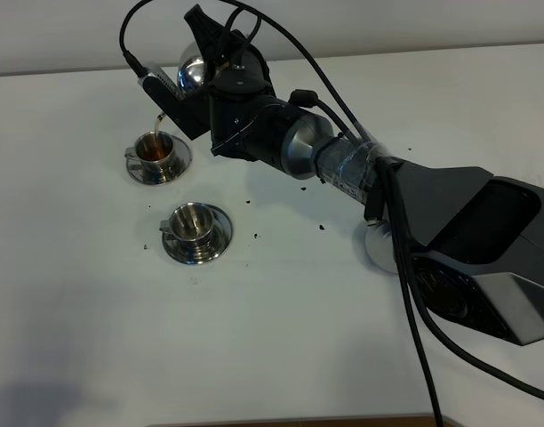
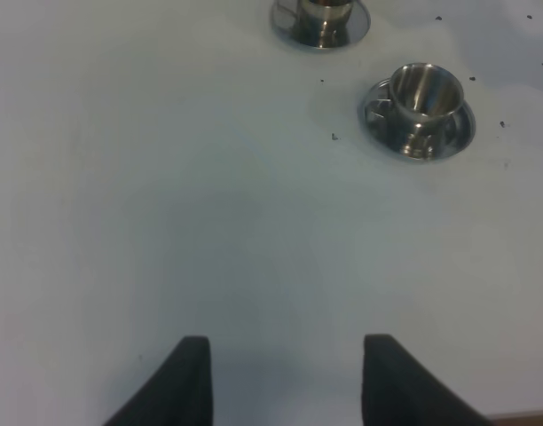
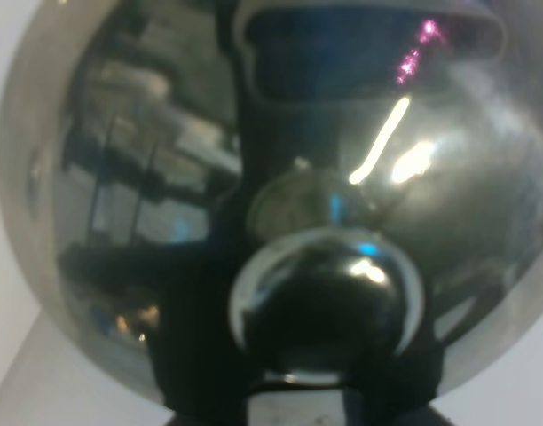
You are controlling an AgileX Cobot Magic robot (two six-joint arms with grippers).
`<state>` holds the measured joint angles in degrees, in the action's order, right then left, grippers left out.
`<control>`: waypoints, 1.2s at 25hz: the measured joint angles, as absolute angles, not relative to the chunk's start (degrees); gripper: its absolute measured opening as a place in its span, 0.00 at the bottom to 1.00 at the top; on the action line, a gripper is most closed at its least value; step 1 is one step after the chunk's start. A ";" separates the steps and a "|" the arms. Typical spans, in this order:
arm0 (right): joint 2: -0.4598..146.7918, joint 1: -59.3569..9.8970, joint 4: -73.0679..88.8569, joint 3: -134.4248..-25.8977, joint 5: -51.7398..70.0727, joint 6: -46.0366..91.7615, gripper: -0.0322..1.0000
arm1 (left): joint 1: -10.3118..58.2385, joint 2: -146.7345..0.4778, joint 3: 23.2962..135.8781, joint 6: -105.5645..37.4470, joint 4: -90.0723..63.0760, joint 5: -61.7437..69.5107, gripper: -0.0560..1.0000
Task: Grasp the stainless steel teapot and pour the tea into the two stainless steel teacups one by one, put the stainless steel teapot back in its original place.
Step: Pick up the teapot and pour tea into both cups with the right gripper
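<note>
The stainless steel teapot (image 1: 192,73) hangs tilted above the far left of the table, with my right gripper (image 1: 207,52) shut on it. A thin stream of tea (image 1: 157,124) runs from its spout into the far teacup (image 1: 156,152), which holds reddish-brown liquid. The near teacup (image 1: 193,224) stands on its saucer and looks empty. In the right wrist view the teapot's shiny body (image 3: 147,177) fills the picture. My left gripper (image 2: 285,382) is open over bare table, well short of the empty teacup (image 2: 422,96) and the far teacup (image 2: 320,16).
A round steel object (image 1: 379,247) lies partly hidden under the right arm's forearm (image 1: 343,165). Dark specks (image 1: 246,201) are scattered on the white table (image 1: 281,338) around the cups. The table's front edge (image 1: 343,421) shows at the bottom.
</note>
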<state>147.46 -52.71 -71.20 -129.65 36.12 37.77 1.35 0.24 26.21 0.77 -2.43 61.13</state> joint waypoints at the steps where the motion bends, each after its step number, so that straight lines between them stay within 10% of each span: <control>1: 147.46 -52.71 -71.57 -129.65 36.07 37.77 0.22 | 1.35 0.24 26.21 0.77 -2.43 61.13 0.48; 30: 147.46 -52.71 -75.31 -129.65 34.91 37.72 0.22 | 1.35 0.24 26.21 0.77 -2.43 61.13 0.48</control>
